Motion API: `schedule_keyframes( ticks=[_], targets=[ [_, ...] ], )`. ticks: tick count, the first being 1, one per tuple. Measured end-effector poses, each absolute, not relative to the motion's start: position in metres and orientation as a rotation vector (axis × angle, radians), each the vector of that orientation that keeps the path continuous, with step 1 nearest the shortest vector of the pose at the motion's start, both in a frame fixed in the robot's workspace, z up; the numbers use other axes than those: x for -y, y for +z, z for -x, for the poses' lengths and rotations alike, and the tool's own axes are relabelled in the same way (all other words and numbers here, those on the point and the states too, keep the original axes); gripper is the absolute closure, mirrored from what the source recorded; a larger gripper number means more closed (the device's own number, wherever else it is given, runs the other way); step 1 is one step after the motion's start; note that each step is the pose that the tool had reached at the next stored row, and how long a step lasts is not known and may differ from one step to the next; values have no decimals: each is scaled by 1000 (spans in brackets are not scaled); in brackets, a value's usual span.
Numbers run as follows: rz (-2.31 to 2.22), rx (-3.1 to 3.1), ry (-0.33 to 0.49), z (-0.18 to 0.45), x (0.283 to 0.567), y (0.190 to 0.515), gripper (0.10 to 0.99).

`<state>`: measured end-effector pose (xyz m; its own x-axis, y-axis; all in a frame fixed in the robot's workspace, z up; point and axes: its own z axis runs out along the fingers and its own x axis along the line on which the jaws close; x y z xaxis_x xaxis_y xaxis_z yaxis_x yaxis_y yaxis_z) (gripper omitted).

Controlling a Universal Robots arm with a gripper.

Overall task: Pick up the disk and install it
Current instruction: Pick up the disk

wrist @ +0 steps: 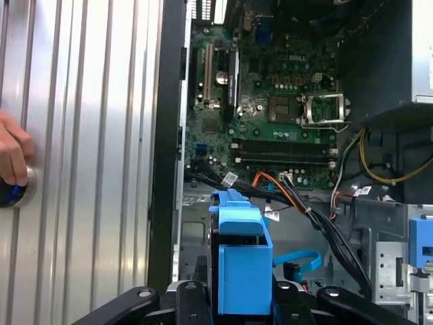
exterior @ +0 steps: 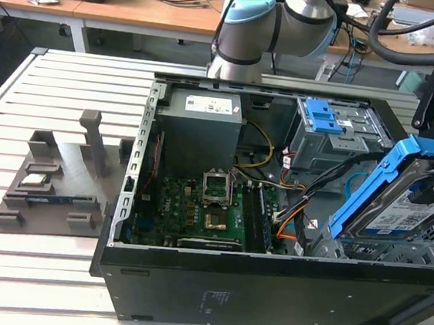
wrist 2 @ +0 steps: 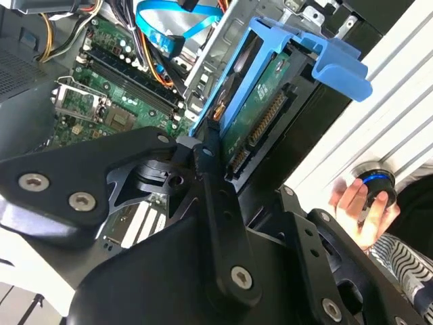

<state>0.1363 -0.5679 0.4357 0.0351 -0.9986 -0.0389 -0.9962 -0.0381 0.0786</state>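
Gripping the disk (exterior: 399, 203) by its bright blue frame, the gripper (wrist: 240, 305) has its claw drawn in narrow on the plastic. In the first wrist view black linkage sits close on both sides of the blue frame, though the fingertips themselves are hidden behind it. In the second wrist view one of the black fingers (wrist 2: 213, 196) lies against the disk's edge, beside its green circuit board and connector. The disk hangs tilted over the near corner of the open computer case (exterior: 265, 296) at the exterior view's right, with its upper end raised. Its lower end dips behind the grey metal bay there, so I cannot tell whether it touches anything. In the exterior view the picture's edge cuts off the gripper and part of the disk, and the white-and-blue label shows only in part. Deeper in the case lie the green motherboard (exterior: 197, 207), the grey power supply box (exterior: 201, 126) at the far side, and a metal cage with a blue latch (exterior: 327, 116) far and to the right. Orange and black cables (exterior: 288, 220) run between them, and a blue ribbon cable (wrist 2: 169, 30) loops near the bay. The robot arm (exterior: 267, 20) reaches in from the far side. On the slotted table (exterior: 54, 83), at the exterior view's left, sits a grey fixture tray (exterior: 52, 184) well apart from the case. In the second wrist view a person's hand (wrist 2: 355, 203) rests on a round blue-lit button (wrist 2: 375, 183), with a striped sleeve cut off at the corner.
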Motion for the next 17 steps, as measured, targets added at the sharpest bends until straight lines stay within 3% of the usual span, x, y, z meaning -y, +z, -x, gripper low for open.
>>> schedule_keyframes(
  ticks=[17],
  targets=[
    [-2242,2160,-165,-159,564,444,725]
  ],
)
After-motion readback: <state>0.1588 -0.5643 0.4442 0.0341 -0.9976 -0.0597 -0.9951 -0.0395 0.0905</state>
